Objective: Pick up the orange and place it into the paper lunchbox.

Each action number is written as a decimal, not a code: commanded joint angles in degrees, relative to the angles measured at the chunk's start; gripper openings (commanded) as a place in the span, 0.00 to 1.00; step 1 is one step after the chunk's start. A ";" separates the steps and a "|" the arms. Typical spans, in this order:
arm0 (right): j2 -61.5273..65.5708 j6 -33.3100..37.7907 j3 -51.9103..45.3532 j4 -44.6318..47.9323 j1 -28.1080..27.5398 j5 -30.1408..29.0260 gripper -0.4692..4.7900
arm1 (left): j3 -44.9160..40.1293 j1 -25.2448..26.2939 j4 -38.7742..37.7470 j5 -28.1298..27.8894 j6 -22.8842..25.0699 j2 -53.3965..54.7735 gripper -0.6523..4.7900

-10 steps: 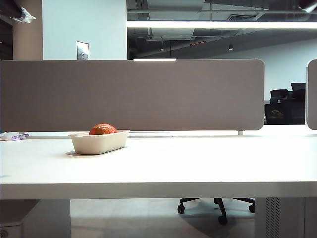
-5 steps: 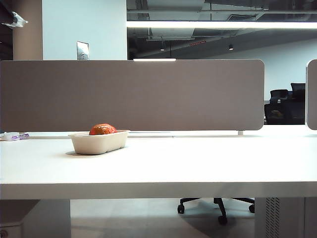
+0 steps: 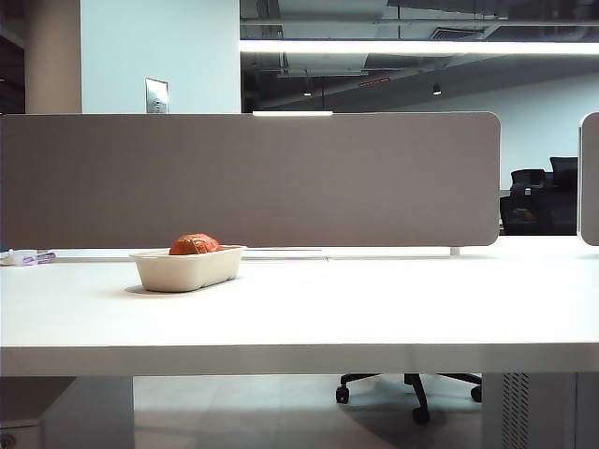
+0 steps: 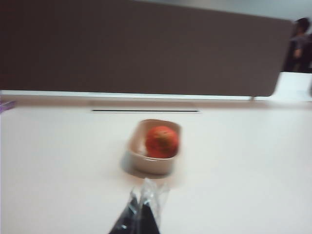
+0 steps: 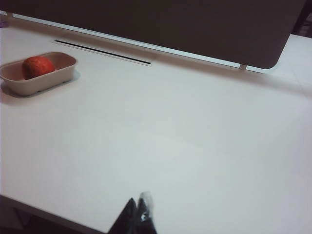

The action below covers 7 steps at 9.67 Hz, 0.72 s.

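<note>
Orange (image 3: 194,245) sits inside paper lunchbox (image 3: 186,268), left on table (image 3: 374,309). Left gripper (image 4: 141,207) hangs on the near side, nearer, jaws together, empty. Right gripper (image 5: 138,210) well right, pinched closed, empty.

Bright ceiling strip light (image 3: 412,46) whitens the bench (image 3: 374,299) with glare; the room behind is dim. Left wrist view is motion-blurred throughout.

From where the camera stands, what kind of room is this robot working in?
Most likely an open-plan office: a white desk backed by a grey divider screen, a wheeled office chair beneath it, and exposed ceiling ducts above. The orange sits in the paper lunchbox.
</note>
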 commanded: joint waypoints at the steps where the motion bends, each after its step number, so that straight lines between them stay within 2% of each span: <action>1: -0.02 0.22 0.22 0.79 0.09 -0.07 0.08 | 0.20 5.92 0.63 0.31 0.07 -0.22 0.11; 2: -0.02 0.20 0.24 0.72 0.09 -0.04 0.08 | 0.13 7.74 0.59 -0.02 0.09 -0.22 0.11; 3: -0.02 0.22 0.24 0.68 0.09 -0.26 0.08 | -4.02 4.28 1.31 -6.29 1.03 -0.22 0.11; 4: -0.02 0.22 0.24 0.68 0.09 -0.15 0.08 | -4.85 4.26 2.56 -6.08 2.78 -0.22 0.11; 5: -0.02 0.20 0.24 0.66 0.09 -0.09 0.08 | -8.46 3.43 9.35 -6.27 3.54 -0.22 0.11; 6: -0.04 0.20 0.24 0.66 0.09 -0.07 0.08 | -8.37 0.98 8.44 -6.58 7.67 -0.24 0.11; 7: -0.20 0.22 0.24 0.61 0.09 -0.09 0.08 | -8.37 -0.52 8.41 -7.76 8.66 -0.24 0.11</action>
